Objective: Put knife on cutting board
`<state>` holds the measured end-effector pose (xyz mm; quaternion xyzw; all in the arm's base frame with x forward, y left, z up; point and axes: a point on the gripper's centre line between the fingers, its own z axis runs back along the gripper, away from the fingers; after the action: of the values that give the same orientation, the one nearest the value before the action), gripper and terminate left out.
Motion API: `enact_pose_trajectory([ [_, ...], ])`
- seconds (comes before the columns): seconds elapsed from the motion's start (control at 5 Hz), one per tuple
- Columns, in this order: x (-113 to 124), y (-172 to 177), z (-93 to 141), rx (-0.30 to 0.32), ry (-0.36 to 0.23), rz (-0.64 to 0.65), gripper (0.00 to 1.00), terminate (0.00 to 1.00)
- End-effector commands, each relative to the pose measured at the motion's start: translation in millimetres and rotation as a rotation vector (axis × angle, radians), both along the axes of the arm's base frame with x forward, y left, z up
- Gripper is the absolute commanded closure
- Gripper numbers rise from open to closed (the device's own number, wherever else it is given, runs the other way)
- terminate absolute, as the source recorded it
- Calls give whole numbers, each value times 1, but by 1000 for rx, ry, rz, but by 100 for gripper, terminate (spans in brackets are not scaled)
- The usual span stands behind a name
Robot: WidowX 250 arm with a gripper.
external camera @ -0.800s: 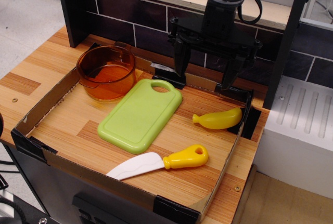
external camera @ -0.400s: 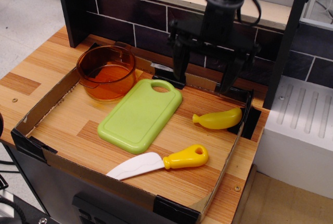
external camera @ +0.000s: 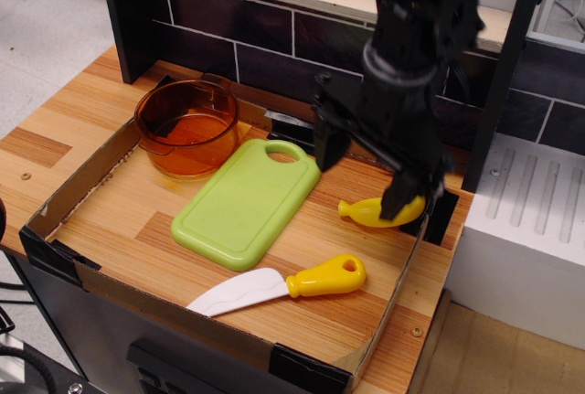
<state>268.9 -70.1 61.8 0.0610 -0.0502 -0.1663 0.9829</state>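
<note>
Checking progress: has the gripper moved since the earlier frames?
Yes. The gripper has come forward and rotated, away from the brick backsplash; one finger now overlaps the banana.

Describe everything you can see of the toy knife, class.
The knife is a plastic-looking toy with a white curved blade and a rounded yellow handle with a hole near its end. It lies flat on the wooden tray floor near the front cardboard edge, blade pointing left, apart from the cutting board. Nothing grips it.

Knife (external camera: 279, 286) flat, just beside green cutting board (external camera: 247, 203)
</note>
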Motion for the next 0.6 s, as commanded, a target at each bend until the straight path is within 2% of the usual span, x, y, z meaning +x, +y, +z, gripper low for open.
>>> enact_pose_trajectory([
  [0.0, -26, -6, -9, -39, 15, -314, 0, 0],
  [0.4, -18, 4, -28, -69, 83, -306, 0, 0],
])
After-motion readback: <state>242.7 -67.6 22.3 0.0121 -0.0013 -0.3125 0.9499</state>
